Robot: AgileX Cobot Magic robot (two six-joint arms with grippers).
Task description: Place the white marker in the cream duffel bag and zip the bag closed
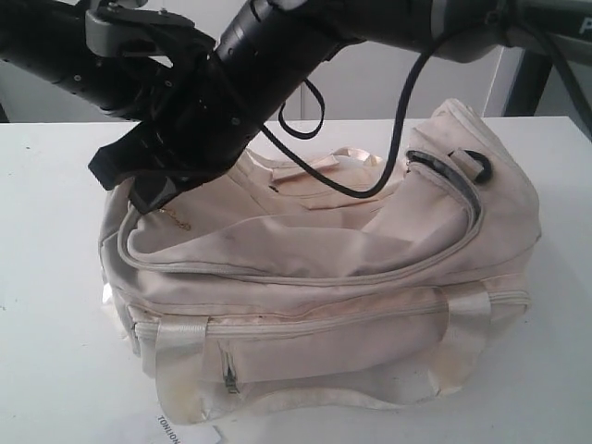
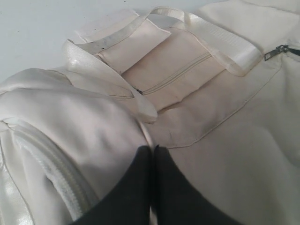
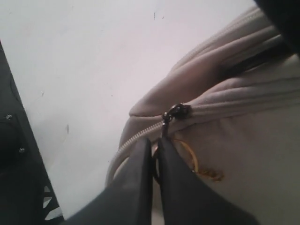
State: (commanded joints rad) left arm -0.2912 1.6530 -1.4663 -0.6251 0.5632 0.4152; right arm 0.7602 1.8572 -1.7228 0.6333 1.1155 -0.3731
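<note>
The cream duffel bag (image 1: 314, 277) lies on the white table (image 1: 55, 324). Its top zip shows a dark gap at the right end (image 1: 444, 166). My right gripper (image 1: 153, 194) reaches across to the bag's left end. In the right wrist view the right gripper (image 3: 154, 150) is shut on the dark zip pull, just below the slider (image 3: 176, 112), with the gold keyring (image 3: 188, 157) beside it. My left gripper (image 2: 152, 149) is shut, pinching a seam of the bag's fabric near the webbing handles (image 2: 220, 40). The white marker is out of view.
A flat white paper tag with black letters (image 1: 174, 425) lies at the table's front edge by the bag. A black cable (image 1: 370, 185) hangs across the top of the bag. Both arms cross above the bag's left half.
</note>
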